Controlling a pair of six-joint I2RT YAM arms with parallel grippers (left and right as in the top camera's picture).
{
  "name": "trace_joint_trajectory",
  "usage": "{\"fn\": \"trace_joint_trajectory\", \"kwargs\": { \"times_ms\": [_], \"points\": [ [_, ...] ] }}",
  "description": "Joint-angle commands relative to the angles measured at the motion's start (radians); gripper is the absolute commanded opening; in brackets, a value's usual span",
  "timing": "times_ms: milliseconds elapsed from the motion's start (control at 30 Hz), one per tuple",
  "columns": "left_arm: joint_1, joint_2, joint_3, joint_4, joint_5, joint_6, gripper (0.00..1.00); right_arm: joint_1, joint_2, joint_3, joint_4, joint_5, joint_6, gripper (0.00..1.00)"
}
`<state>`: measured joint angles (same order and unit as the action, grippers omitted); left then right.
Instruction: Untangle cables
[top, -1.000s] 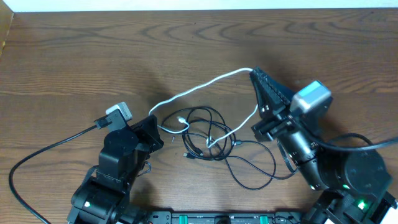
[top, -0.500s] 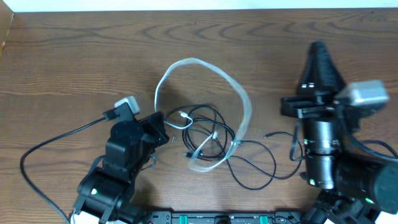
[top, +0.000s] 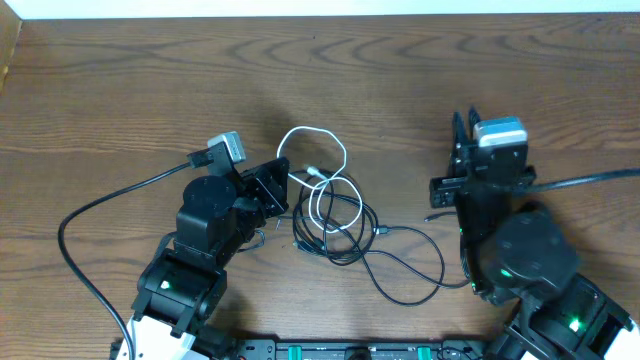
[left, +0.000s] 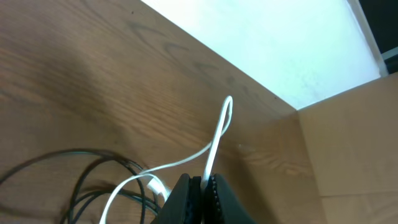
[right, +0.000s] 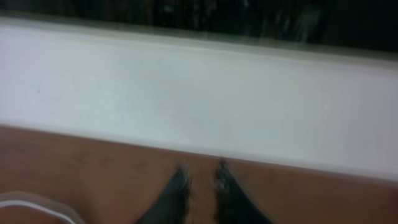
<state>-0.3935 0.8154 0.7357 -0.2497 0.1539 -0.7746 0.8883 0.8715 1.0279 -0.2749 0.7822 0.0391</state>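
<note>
White cable (left: 216, 140) is nipped tight in the left claw (left: 200, 183) — from there it runs out in a narrow loop, then curls back onto the black cables (top: 335, 235). These lie coiled and knotted mid-worktop (top: 150, 90), with one strand trailing toward the right arm. The left arm hovers well above the table, angled in at the heap. The right claw (top: 463, 125) — fingers barely parted, holding nothing — points toward the far edge, well apart from the tangle.

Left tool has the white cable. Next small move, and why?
Probably draw the left tool leftward, away from the black cables: it pinches the white cable, whose loose loop lies across them, and the right tool holds nothing.
</note>
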Motion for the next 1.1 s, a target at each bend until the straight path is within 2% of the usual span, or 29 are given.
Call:
{"fn": "trace_joint_trajectory", "kwargs": {
  "times_ms": [0, 67, 167, 300, 367, 433, 567, 700, 833, 1067],
  "points": [
    [0.005, -0.001, 0.023, 0.009, -0.016, 0.066, 0.08, -0.004, 0.0, 0.005, -0.161, -0.044, 0.422, 0.2],
    [0.005, -0.001, 0.023, 0.014, -0.04, 0.068, 0.08, -0.004, 0.011, 0.005, -0.25, -0.137, 0.518, 0.24],
    [0.005, -0.001, 0.023, 0.028, -0.058, 0.068, 0.08, -0.004, 0.048, 0.005, -0.34, -0.298, 0.525, 0.3],
    [0.005, -0.002, 0.023, 0.04, -0.061, 0.068, 0.08, -0.004, 0.141, 0.005, -0.402, -0.415, 0.521, 0.37],
    [0.005, -0.002, 0.023, 0.046, -0.061, 0.068, 0.08, -0.004, 0.21, 0.005, -0.417, -0.431, 0.526, 0.37],
    [0.005, -0.003, 0.023, 0.047, -0.061, 0.068, 0.08, -0.004, 0.279, 0.005, -0.417, -0.455, 0.549, 0.41],
    [0.005, -0.003, 0.023, 0.042, -0.061, 0.073, 0.08, -0.004, 0.412, 0.005, -0.42, -0.482, 0.678, 0.43],
    [0.005, -0.003, 0.023, 0.038, -0.061, 0.141, 0.08, -0.005, 0.513, 0.005, -0.43, -0.511, 0.823, 0.48],
    [0.005, -0.003, 0.023, 0.034, -0.061, 0.15, 0.08, -0.005, 0.594, 0.005, -0.409, -0.523, 0.898, 0.55],
    [0.005, -0.01, 0.023, 0.026, -0.061, 0.15, 0.08, -0.005, 0.739, 0.005, -0.347, -0.546, 0.988, 0.56]
  ]
}}
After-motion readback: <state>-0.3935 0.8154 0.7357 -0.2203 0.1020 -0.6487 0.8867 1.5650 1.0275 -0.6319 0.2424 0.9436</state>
